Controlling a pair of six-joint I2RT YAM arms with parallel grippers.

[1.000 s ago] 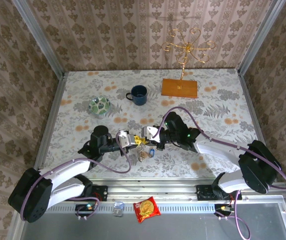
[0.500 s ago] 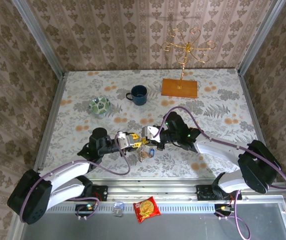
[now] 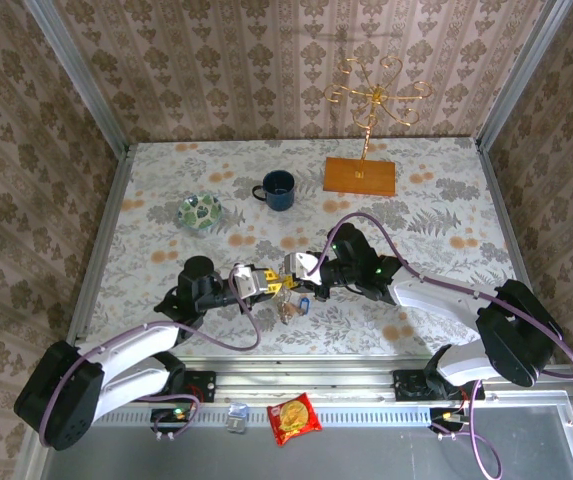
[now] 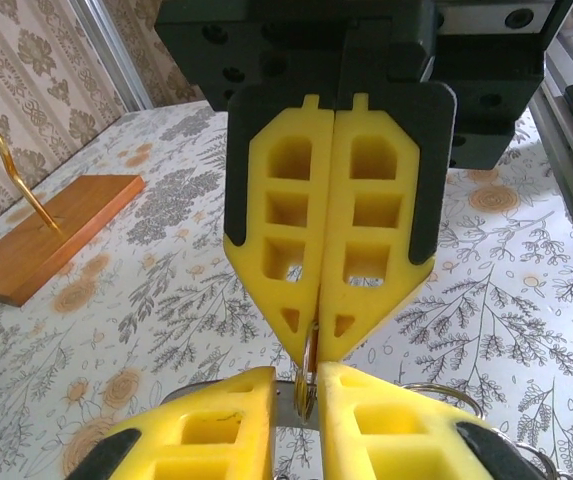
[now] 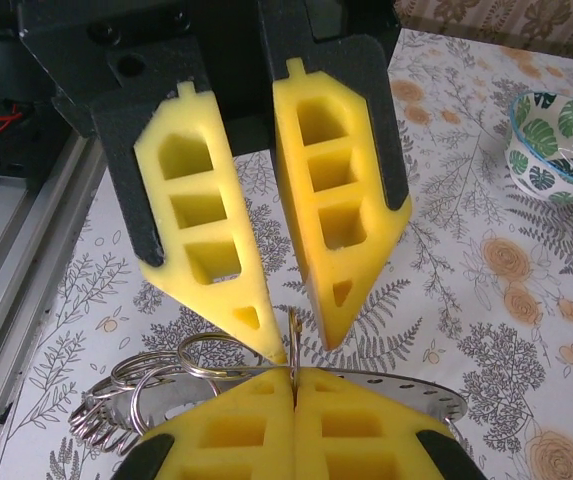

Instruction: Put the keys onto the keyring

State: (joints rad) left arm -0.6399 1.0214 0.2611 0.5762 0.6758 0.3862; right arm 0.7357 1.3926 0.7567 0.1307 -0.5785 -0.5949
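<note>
Both grippers meet nose to nose over the near middle of the table. My right gripper [image 3: 288,279] [image 5: 294,378] is shut on a thin wire ring [image 5: 292,340] that stands edge-on. My left gripper [image 3: 272,284] [image 4: 298,385] is slightly open, and that ring [image 4: 308,380] sits in the narrow gap between its pads. Behind the right fingertips lies the flat grey keyring [image 5: 406,385], with several wire loops [image 5: 161,375] bunched at its left. Seen from above, the bunch [image 3: 285,311] hangs below the grippers with a blue-headed key [image 3: 304,305]. The green key is hidden.
A blue mug [image 3: 278,189] and a green-patterned dish [image 3: 200,211] [image 5: 556,150] stand farther back on the left. The gold wire stand [image 3: 376,95] rises from its wooden base [image 3: 360,175] [image 4: 46,235] at the back right. A snack packet [image 3: 294,417] lies on the front rail.
The left arm has shifted slightly and its gripper has edged back from the right gripper. The right arm and the hanging bunch have stayed where they were.
</note>
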